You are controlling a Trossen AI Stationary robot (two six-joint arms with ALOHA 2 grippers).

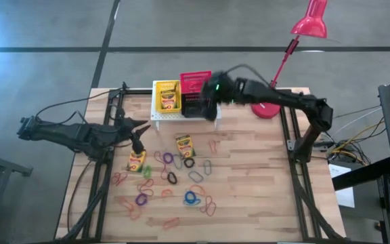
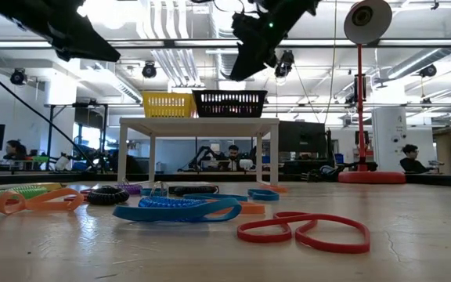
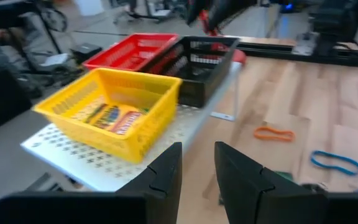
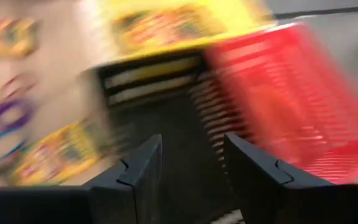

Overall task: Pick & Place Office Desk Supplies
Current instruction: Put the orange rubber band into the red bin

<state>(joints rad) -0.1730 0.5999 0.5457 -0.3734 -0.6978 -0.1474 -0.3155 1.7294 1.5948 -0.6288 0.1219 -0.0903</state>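
The right end effector (image 1: 212, 95) hangs over the black basket (image 1: 196, 105) with its fingers spread apart and nothing between them. The left end effector (image 1: 139, 141) hangs high by a crayon box (image 1: 136, 161) on the counter (image 1: 249, 183). Its fingers are a little apart, and I see nothing in them.

1 crayon box (image 3: 110, 117) already lies in the yellow basket (image 1: 167, 97). The red basket (image 1: 196, 79) looks empty. 2 crayon boxes are left on the counter, the second (image 1: 184, 146) nearer the middle. Lots of elastic loops (image 1: 191, 198) lie all over the wood too. So I think most of the job is still to do.

The baskets sit close together on the white stand (image 1: 160, 115), near the back edge. The red lamp (image 1: 309, 20) stands just behind the right arm. The front of the counter has bare room.
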